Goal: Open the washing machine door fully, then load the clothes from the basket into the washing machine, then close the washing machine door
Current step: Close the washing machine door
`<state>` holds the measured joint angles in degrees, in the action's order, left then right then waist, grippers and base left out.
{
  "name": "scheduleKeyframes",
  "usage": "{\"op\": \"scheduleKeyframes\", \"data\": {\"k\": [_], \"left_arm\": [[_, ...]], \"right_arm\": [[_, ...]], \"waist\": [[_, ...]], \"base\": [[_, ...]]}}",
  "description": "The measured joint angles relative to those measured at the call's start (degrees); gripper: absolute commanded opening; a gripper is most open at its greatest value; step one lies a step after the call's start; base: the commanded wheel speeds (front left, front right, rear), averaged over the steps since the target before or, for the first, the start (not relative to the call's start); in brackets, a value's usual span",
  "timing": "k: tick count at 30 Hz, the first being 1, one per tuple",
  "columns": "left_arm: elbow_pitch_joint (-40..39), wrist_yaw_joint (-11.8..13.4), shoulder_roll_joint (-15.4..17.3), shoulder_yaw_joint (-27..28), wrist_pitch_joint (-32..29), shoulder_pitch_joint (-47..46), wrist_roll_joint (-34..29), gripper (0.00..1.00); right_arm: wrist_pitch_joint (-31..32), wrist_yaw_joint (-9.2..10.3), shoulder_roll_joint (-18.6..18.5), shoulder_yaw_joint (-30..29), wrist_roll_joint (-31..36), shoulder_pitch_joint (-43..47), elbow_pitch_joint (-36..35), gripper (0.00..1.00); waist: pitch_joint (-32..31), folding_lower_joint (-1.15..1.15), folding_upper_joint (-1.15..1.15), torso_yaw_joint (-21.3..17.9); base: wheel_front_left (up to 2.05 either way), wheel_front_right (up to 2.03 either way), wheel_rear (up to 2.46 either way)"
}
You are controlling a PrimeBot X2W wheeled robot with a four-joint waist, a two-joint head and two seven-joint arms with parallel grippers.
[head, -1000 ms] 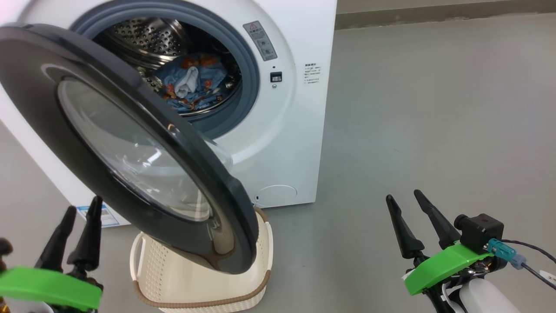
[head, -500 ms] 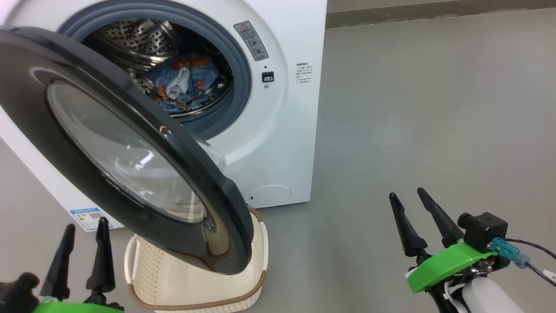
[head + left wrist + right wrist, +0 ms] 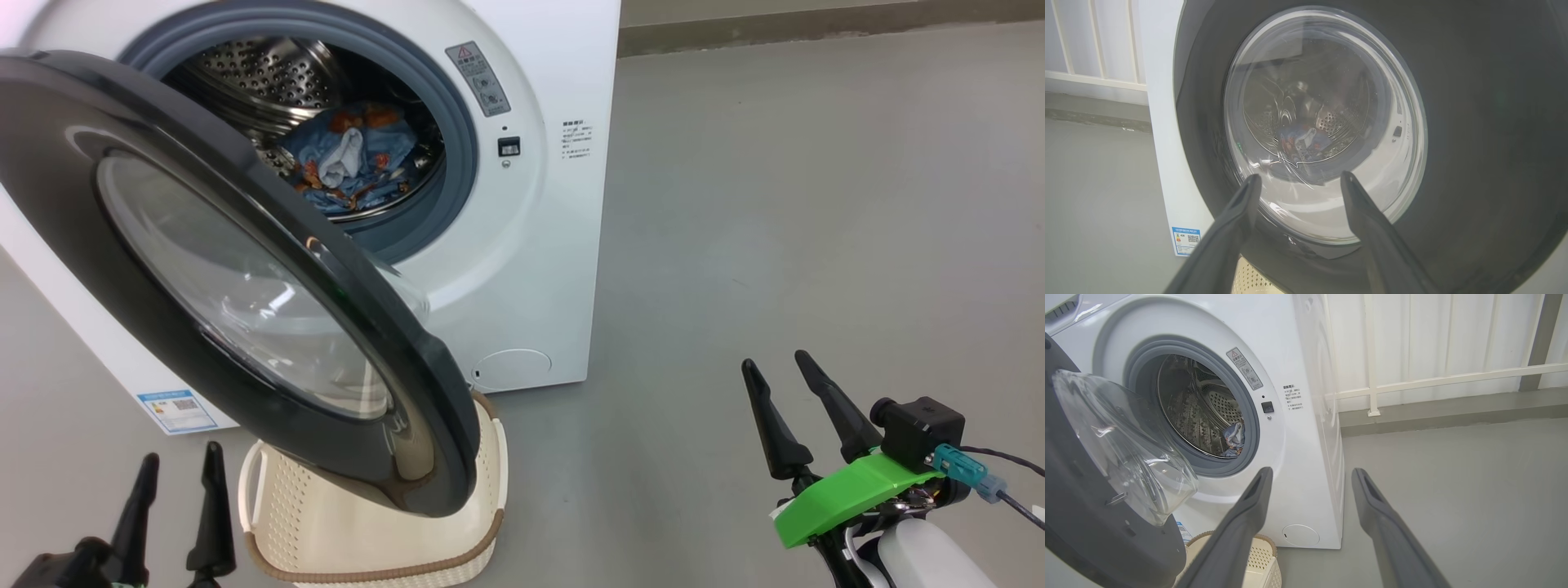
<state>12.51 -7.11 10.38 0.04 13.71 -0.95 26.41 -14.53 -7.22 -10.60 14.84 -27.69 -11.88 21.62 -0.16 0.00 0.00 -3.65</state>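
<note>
Jaws wide and empty, we risk the washing machine door [image 3: 245,286] clipping the basket [image 3: 310,523] beneath it as we push it shut.

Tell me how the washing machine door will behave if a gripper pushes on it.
The washing machine door looks rigid, so it should probably swing as one piece rather than flex. Its glossy black rim and bulging glass likely make it slippery to push and fairly heavy. Its lower edge hangs above the basket, which it might brush.
</note>
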Motion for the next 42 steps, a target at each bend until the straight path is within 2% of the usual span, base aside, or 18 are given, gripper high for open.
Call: {"op": "scheduleKeyframes", "data": {"k": [28, 29, 30, 31, 32, 42], "left_arm": [[1.23, 0.0, -0.66, -0.13, 0.69, -0.07, -0.79, 1.0], [1.24, 0.0, -0.69, -0.13, 0.69, -0.07, -0.79, 1.0], [1.26, 0.0, -0.75, -0.13, 0.69, -0.07, -0.79, 1.0], [1.3, 0.0, -0.8, -0.13, 0.69, -0.07, -0.79, 1.0], [1.32, 0.0, -0.82, -0.14, 0.69, -0.07, -0.79, 1.0], [2.21, -0.01, -0.89, -0.89, 0.69, -0.24, -0.77, 1.0]], "right_arm": [[0.0, 0.0, -0.02, 0.01, 0.01, 0.0, -0.25, 1.0], [0.0, 0.0, -0.02, 0.01, 0.01, 0.0, -0.27, 0.41], [0.0, 0.0, -0.02, 0.02, 0.01, 0.0, -0.29, 0.41], [0.0, 0.0, -0.02, 0.02, 0.01, 0.0, -0.31, 0.17], [0.0, 0.0, -0.02, 0.02, 0.01, 0.0, -0.33, 0.0], [0.0, 0.0, 0.22, 1.51, -0.02, -2.06, -0.27, 0.0]], "waist": [[-0.35, 0.0, 0.0, 0.93], [-0.33, 0.0, 0.0, 1.01], [-0.31, 0.0, 0.0, 1.12], [-0.29, 0.0, 0.0, 1.24], [-0.27, 0.0, 0.0, 1.38], [0.01, 0.0, 0.0, 5.21]], "base": [[0.0, 0.0, 0.0], [0.0, 0.0, 0.0], [0.0, 0.0, 0.0], [0.0, 0.0, 0.0], [0.0, 0.0, 0.0], [0.0, 0.0, 0.0]]}}
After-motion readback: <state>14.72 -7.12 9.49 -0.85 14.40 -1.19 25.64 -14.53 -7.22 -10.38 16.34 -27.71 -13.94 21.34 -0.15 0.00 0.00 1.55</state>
